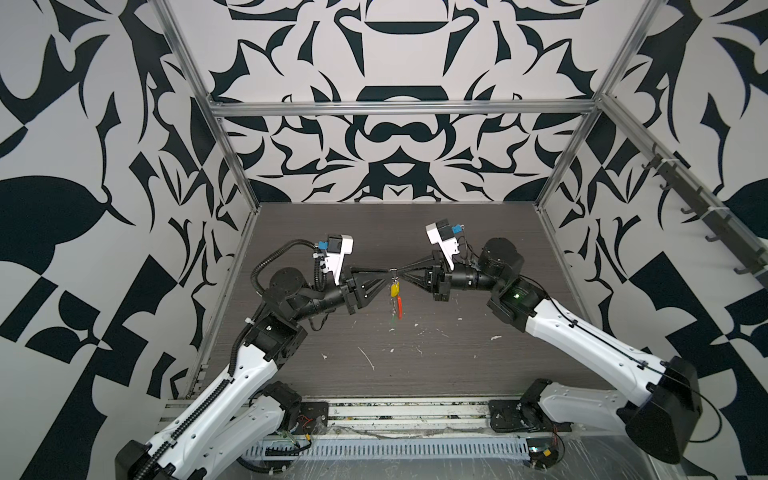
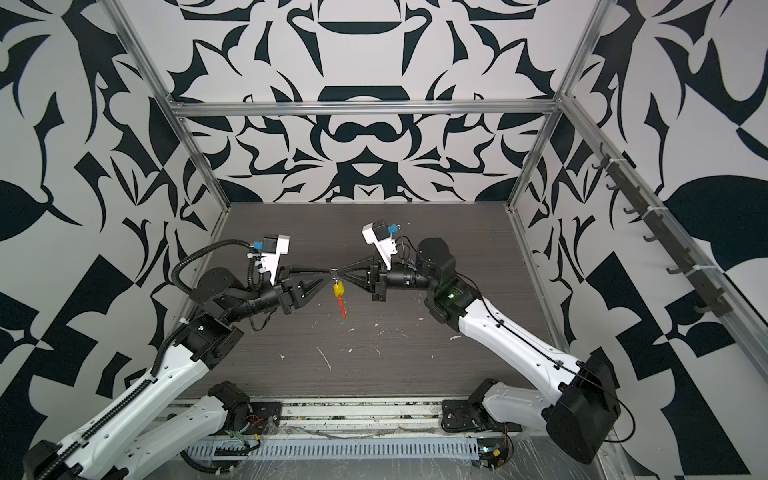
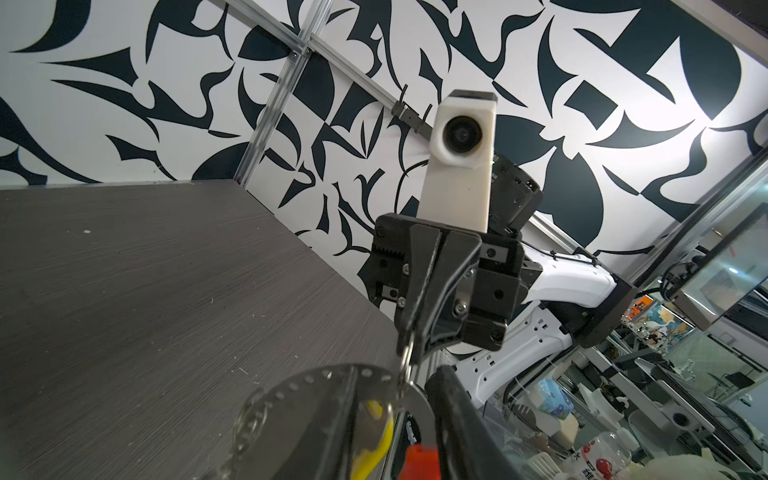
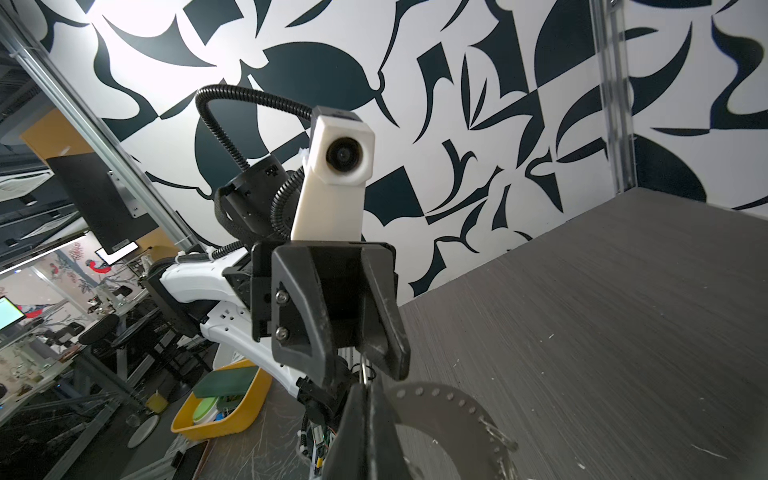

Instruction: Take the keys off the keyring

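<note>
The right claw (image 1: 405,274) was shut tight. It pinched a small silver ring (image 3: 409,362) that was part of the keyring (image 1: 400,306), a thin grey metal hoop with a red plastic sleeve. The left claw (image 4: 365,365) faced it tip to tip, with its two black fingers (image 4: 309,334) a little way apart. The silver ring sat near that gap, and I could not tell if the left claw touched it.

The keyring looked light and stiff. It hung loose, so it would likely swing and spin with any small push. The smooth metal was probably slippery. The keys were tiny, so the plastic head of a key looked like the best place to grab while the other claw held the ring.

In both top views the hoop showed only its edge, so it looked like a thin line hanging straight down. The key with the yellow plastic head (image 1: 395,287) hung just under the claws, beside the top of the red sleeve. The key with the green plastic head (image 1: 391,317) was lower and too small to see well.

All of this was up in the air over the middle of the dark grey wooden table (image 1: 457,365). Small white scraps (image 1: 368,357) lay on the table.
</note>
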You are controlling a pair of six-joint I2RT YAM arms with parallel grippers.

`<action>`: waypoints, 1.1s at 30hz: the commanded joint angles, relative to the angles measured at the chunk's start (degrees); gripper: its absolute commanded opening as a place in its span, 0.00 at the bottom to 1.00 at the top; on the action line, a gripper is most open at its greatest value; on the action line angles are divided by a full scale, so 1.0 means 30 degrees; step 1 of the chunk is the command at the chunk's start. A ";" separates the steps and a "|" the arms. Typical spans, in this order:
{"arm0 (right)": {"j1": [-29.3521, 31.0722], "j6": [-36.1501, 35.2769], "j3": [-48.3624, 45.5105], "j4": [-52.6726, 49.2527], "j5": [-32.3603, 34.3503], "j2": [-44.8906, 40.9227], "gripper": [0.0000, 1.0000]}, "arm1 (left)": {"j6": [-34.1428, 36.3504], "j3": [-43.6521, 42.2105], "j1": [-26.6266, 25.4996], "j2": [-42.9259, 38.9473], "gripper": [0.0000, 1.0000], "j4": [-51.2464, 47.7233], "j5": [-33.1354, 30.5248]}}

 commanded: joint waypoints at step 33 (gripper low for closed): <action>0.0666 -0.2940 0.0049 -0.2900 0.3793 -0.2264 0.44 | 0.0570 -0.0225 -0.0047 -0.0635 0.00 0.0908 -0.0725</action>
